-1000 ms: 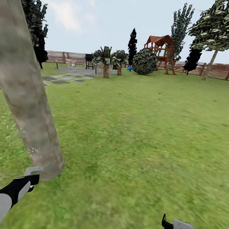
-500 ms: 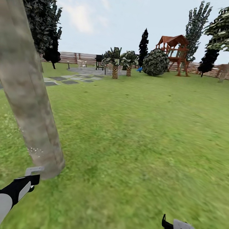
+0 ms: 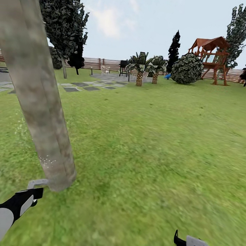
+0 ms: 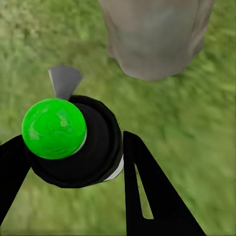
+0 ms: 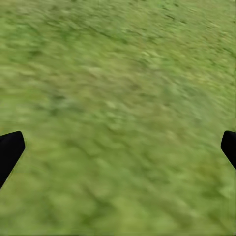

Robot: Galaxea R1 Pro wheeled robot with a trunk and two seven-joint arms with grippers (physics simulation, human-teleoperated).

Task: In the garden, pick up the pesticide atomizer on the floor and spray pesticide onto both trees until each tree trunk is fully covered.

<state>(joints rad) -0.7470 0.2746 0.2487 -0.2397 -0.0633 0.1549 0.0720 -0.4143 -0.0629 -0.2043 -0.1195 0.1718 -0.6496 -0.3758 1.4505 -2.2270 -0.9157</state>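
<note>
The view has swung left; left gripper point(image 4: 73, 162) jaws clamp the atomizer point(image 4: 73, 142), right gripper point(image 5: 118, 147) jaws gape empty.

The thick tree trunk point(image 3: 36, 94) stands directly before the left gripper point(image 4: 69, 162), which is closed around the atomizer point(image 4: 73, 142); the trunk base is near the nozzle and blocks the way forward there. Before the right gripper point(image 5: 118, 152), whose fingers stand wide apart, only open lawn point(image 3: 166, 141) lies. The palms point(image 3: 140, 70), the round shrub point(image 3: 187, 69) and the fence point(image 3: 101, 64) stand well apart, at the far edge of the lawn.
</note>
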